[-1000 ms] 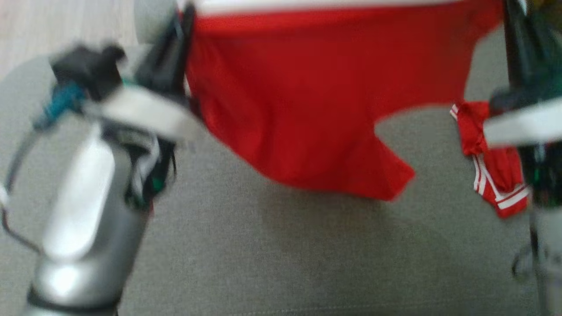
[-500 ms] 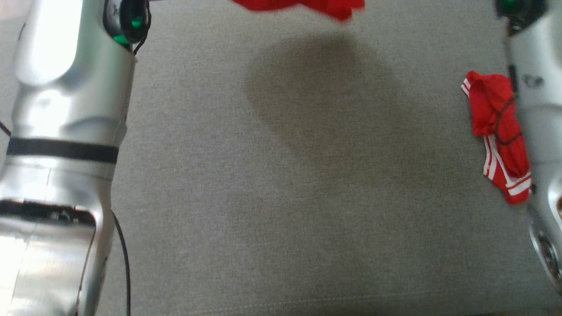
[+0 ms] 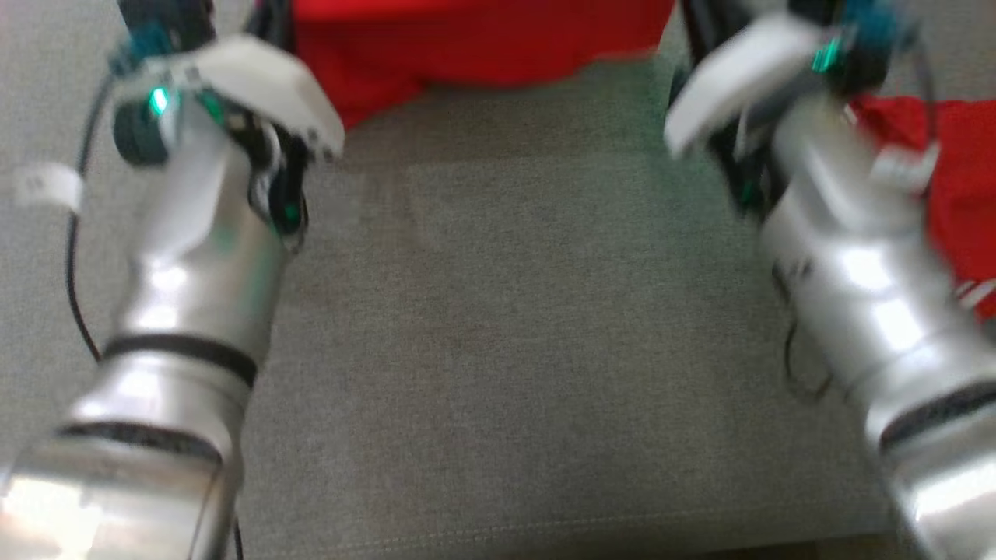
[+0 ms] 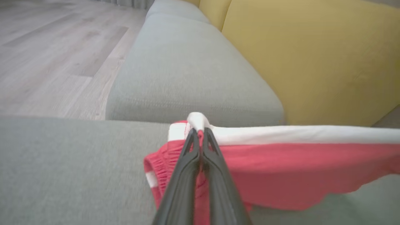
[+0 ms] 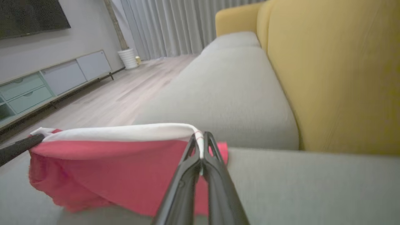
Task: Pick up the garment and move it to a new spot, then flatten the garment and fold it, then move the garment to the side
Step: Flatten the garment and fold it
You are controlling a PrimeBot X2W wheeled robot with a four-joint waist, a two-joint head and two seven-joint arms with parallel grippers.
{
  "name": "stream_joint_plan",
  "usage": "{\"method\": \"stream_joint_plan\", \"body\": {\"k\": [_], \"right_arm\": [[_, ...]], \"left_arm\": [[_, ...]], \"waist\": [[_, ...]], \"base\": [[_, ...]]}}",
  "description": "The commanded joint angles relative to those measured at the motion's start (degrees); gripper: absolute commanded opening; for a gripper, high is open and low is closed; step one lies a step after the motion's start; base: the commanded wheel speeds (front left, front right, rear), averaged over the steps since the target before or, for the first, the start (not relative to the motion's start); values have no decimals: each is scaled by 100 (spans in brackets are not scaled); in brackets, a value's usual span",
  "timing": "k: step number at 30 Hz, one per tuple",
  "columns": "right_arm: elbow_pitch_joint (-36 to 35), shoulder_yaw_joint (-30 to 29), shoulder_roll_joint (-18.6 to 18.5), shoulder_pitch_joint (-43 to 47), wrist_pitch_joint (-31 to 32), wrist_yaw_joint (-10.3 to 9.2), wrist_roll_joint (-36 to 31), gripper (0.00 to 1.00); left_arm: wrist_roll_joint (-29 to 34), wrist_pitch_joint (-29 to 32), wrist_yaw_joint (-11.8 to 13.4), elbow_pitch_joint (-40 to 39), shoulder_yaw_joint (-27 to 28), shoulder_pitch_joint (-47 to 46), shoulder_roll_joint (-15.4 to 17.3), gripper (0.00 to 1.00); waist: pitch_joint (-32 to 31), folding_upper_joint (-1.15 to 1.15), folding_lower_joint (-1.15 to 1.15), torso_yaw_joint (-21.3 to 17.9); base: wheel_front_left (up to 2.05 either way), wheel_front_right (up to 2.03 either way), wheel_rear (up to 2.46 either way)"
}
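Note:
The garment is red with a white waistband and hangs stretched between my two grippers over the grey sofa cushion. My left gripper is shut on one end of the white band, with red cloth trailing to the right. My right gripper is shut on the other end of the band, and the cloth sags down to the left toward the cushion. Both pale forearms rise along the sides of the blurred head view.
A second red piece with white stripes lies on the cushion behind my right forearm. A yellow sofa back stands behind the seat. Wooden floor lies beyond the seat, and a low cabinet stands by the wall.
The head camera has swung, so the whole picture has shifted. Both grippers stay shut on the garment's band; it now shows at the top of the view, between the two wrists.

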Motion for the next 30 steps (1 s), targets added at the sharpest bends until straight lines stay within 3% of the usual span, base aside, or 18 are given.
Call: {"method": "stream_joint_plan", "body": {"k": [1, 8, 17, 23, 30], "right_arm": [[-171, 94, 149, 420, -169, 37, 212, 0], [-1071, 94, -207, 2253, -373, 37, 670, 0], [-3100, -781, -717, 4753, -332, 37, 235, 0], [-4221, -1391, -607, 5969, 261, 37, -229, 0], [-6060, -2270, -136, 7700, 1393, 37, -863, 0]], "left_arm": [[-2, -68, 5, -303, 79, 203, 172, 0], [-127, -69, -10, -1524, -39, 1904, 164, 0], [143, -69, 194, -3444, 88, 4092, 170, 0], [221, -68, 330, -4294, 108, 5137, 295, 0], [188, 324, 762, -5716, 90, 6559, 449, 0]], "waist": [[32, 0, 0, 32], [-170, 0, 0, 64], [-658, 0, 0, 92], [-966, 0, 0, 123], [-1370, 0, 0, 187]], "base": [[0, 0, 0], [0, 0, 0], [0, 0, 0], [0, 0, 0], [0, 0, 0]]}}
